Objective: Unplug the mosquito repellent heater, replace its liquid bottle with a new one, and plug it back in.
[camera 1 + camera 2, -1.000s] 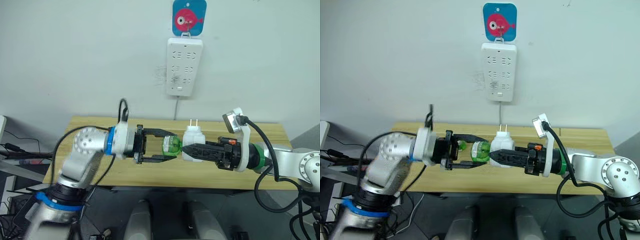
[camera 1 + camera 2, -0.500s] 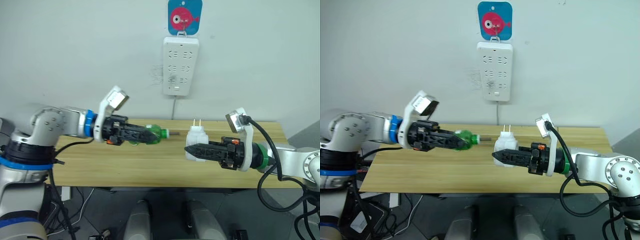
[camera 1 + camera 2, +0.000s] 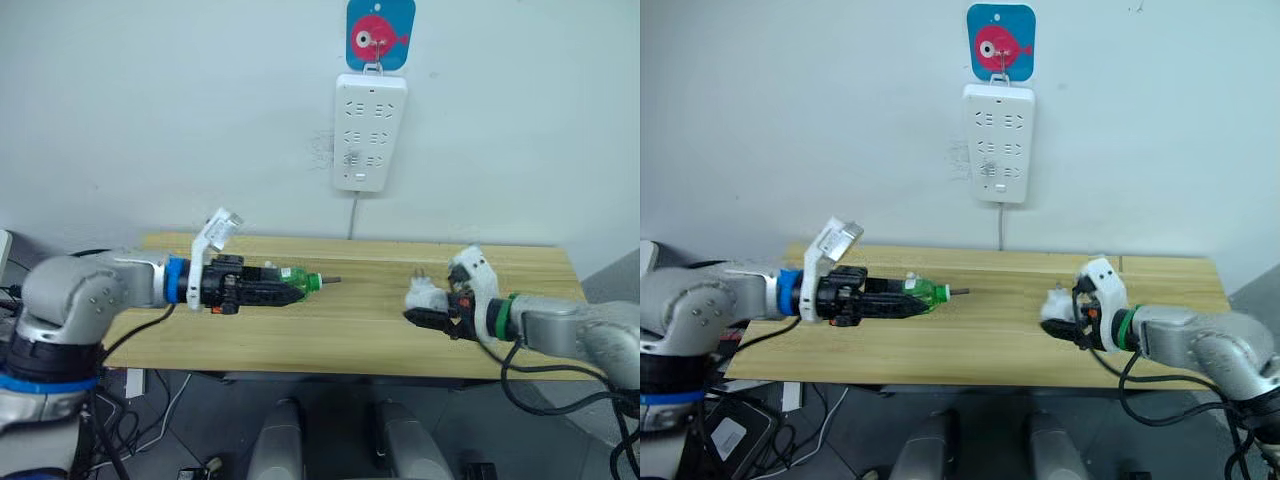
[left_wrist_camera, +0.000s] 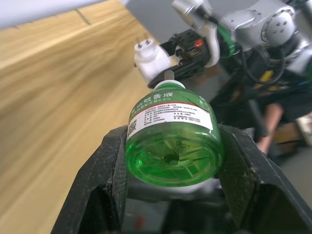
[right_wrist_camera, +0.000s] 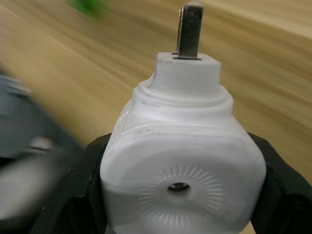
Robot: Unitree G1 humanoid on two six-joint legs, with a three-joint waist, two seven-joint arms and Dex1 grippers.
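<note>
Over a pale wooden table (image 3: 350, 330), the left gripper (image 3: 285, 288) holds a green liquid bottle (image 3: 296, 283) level, its wick pointing across the table, while the right gripper (image 3: 428, 313) clasps the white mosquito repellent heater (image 3: 425, 296) well apart from it. The heater is out of the white wall power strip (image 3: 368, 131), which hangs under a blue fish-print hook plate (image 3: 380, 34), and bottle and heater are separate, so by this showing unplugging and bottle removal look done; fitting a new bottle and plugging in remain. From the left wrist, both black fingers (image 4: 105, 170) press the rounded sides of the translucent green plastic bottle (image 4: 170, 141) with its printed paper label. From the right wrist, the jaws pinch the heater (image 5: 183, 165), a glossy rounded moulding with a ridged sunburst around a small hole and metal prongs (image 5: 189, 30) on top.
</note>
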